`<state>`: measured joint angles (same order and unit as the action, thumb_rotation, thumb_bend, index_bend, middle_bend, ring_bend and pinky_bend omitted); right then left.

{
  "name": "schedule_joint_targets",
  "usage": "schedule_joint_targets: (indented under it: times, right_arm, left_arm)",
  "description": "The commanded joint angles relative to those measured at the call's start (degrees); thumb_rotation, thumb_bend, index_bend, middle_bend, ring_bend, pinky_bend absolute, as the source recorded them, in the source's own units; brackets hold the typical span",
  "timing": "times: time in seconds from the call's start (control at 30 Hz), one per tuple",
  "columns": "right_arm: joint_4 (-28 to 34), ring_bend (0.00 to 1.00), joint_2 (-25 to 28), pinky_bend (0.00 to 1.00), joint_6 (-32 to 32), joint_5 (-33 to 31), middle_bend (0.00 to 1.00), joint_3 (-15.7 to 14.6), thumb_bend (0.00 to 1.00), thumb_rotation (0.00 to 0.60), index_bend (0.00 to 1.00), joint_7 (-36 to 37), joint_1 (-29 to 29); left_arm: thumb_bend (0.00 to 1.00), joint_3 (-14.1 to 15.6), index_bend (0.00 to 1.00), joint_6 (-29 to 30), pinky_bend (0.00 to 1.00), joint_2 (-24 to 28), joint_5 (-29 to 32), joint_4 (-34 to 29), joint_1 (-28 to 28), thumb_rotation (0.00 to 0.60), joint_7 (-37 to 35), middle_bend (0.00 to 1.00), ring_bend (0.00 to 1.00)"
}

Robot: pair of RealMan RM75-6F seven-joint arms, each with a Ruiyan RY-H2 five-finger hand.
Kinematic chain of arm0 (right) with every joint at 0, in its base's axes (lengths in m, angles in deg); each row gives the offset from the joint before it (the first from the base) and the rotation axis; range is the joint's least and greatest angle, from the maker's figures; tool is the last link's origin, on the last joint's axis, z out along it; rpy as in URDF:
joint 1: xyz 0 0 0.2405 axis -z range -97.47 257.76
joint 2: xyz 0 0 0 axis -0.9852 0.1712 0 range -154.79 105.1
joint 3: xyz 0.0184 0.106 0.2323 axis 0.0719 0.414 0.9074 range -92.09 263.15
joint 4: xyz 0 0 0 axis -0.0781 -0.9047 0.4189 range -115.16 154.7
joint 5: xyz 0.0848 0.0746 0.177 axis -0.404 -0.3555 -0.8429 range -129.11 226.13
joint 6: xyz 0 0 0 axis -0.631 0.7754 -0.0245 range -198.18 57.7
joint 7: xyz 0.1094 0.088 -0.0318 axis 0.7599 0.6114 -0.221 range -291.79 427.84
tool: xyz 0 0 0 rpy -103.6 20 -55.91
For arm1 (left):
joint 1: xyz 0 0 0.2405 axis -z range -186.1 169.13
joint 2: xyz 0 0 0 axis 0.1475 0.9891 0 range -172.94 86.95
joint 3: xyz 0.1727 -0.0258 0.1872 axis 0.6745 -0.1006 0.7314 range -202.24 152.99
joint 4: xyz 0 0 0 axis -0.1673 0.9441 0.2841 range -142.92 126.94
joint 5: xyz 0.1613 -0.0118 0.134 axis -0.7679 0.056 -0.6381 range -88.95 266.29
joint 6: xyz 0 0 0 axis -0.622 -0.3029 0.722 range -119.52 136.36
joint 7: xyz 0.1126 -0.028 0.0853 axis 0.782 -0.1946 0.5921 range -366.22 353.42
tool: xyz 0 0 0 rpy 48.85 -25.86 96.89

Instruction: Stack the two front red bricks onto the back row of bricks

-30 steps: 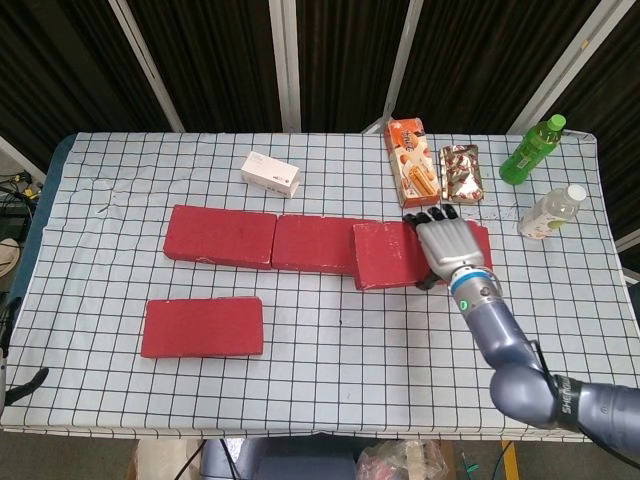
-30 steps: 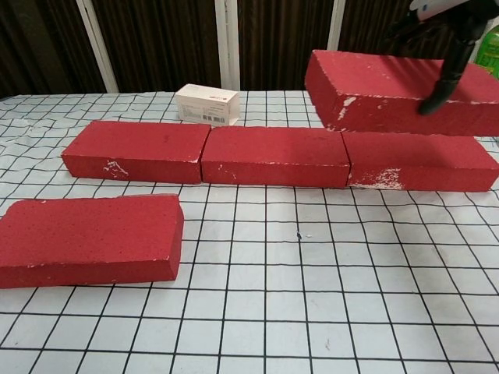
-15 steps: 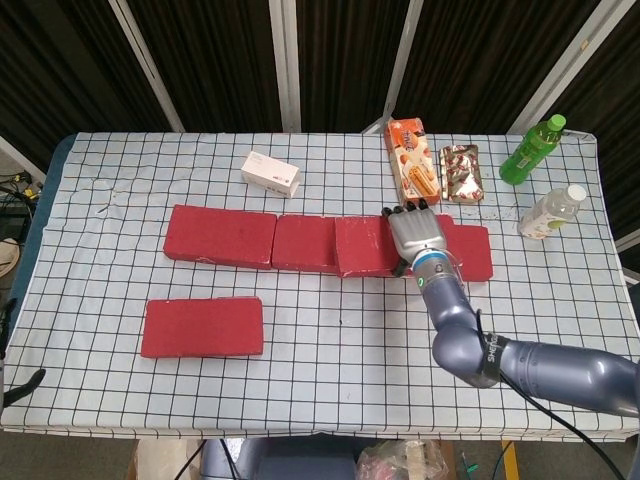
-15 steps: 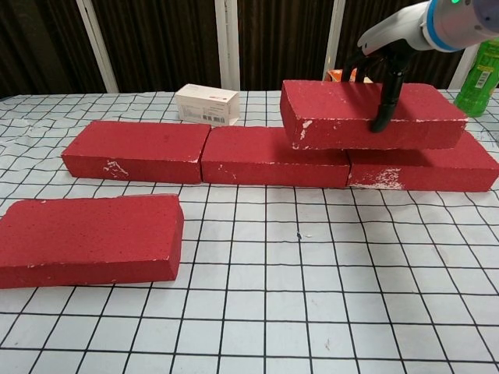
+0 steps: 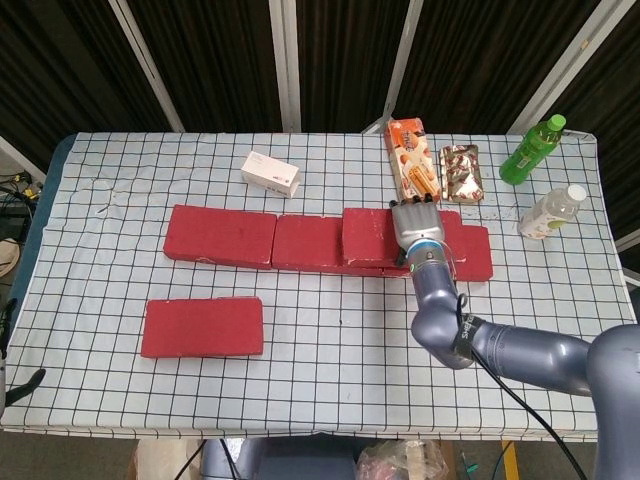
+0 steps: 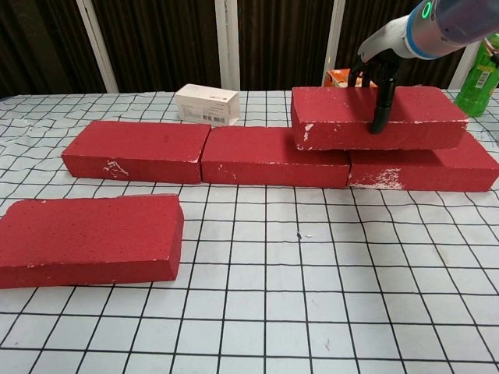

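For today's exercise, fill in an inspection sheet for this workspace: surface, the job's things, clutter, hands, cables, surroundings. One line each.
Surface: table under a checked cloth.
Job's things: back row of bricks, three end to end; upper brick held just above the middle and right ones; front brick alone on the cloth.
Clutter: white box, snack box, snack packet, green bottle, clear bottle.
Hands: right hand grips the upper brick; left hand at the table's left edge.
Cables: a cable hangs off the right arm.
Surroundings: dark curtains behind.
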<state>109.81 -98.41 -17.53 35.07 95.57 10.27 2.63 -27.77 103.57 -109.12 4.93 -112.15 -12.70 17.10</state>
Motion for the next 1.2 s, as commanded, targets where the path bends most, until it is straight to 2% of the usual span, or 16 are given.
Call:
schedule_joint_targets:
  times: [0.03,1.2]
  right_arm:
    - [-0.5,0.10,0.0,0.00,-0.2,-0.5,0.22,0.2,0.15,0.600,0.18,-0.2,-0.1]
    - [-7.1,0.10,-5.6,0.00,0.1,-2.5,0.22,1.2,0.15,0.600,0.18,-4.2,1.0]
  left_arm:
    - [0.00,0.0,0.06,0.0,0.22,-0.1,0.0,0.0,0.0,0.600,0.2,0.00,0.03]
    - [0.00,0.3,0.06,0.0,0.22,-0.2,0.0,0.0,0.0,0.600,0.6,0.00,0.03]
